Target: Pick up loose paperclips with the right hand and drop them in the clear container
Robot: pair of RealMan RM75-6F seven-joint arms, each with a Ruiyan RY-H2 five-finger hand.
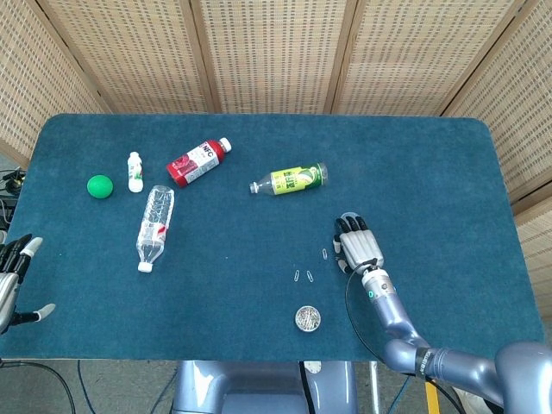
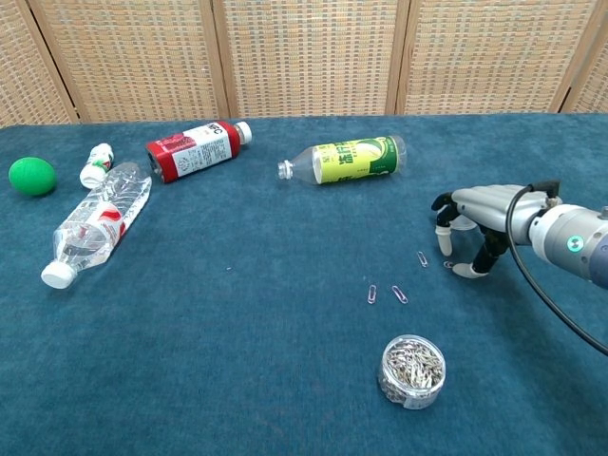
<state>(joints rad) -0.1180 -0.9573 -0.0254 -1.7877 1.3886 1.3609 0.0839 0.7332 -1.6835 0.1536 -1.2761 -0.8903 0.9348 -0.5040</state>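
Four loose paperclips lie on the blue cloth: a pair side by side [image 2: 372, 294] [image 2: 400, 294], a single one [image 2: 423, 258] closer to my right hand and one at my right thumb's tip. The head view shows the pair [image 1: 303, 277] and the single clip [image 1: 324, 254] too. The clear container [image 2: 412, 370] [image 1: 307, 318], full of paperclips, stands near the front edge. My right hand [image 2: 470, 228] [image 1: 358, 248] arches over the cloth just right of the single clip, fingers pointing down and apart, holding nothing. My left hand [image 1: 10, 280] hangs off the table's left edge with its fingers spread.
A green-label bottle [image 2: 347, 159] lies behind the right hand. Further left lie a red-label bottle [image 2: 195, 149], a clear water bottle [image 2: 95, 220], a small white bottle [image 2: 95, 163] and a green ball [image 2: 32, 176]. Wicker screens back the table.
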